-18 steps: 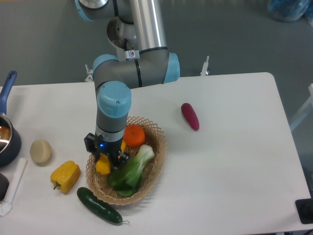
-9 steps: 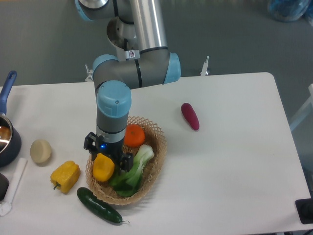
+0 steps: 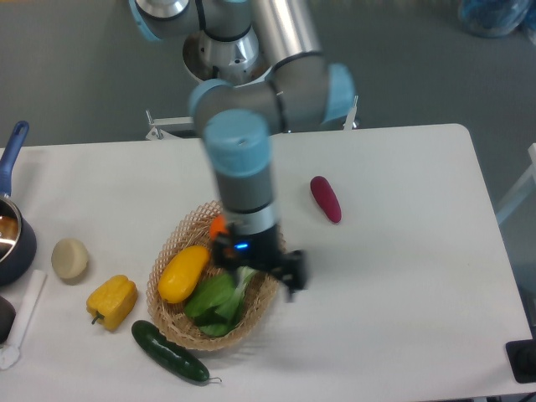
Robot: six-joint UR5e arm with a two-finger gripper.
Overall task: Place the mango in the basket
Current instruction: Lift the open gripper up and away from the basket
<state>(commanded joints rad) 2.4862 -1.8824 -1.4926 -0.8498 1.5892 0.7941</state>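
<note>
Tool [image 3: 266, 272] blurred over the basket [image 3: 264, 297] right rim, empty of any load, jaws too smeared to tell whether open or closed. Mango [image 3: 184, 273] lying free in the left half of the basket, tilted against the rim beside the greens [image 3: 213, 300], with the orange [image 3: 218, 226] mostly hidden behind the arm. Little left to fail, going by this: possibly a fingertip catching the scalloped weave and dragging the basket across the surface [image 3: 402, 276], or the mango rolling over the shallow rim toward the pepper [image 3: 112, 300].

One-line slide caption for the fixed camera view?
Mango lies in the basket beside greens; arm's tool blurred above the rim.
</note>
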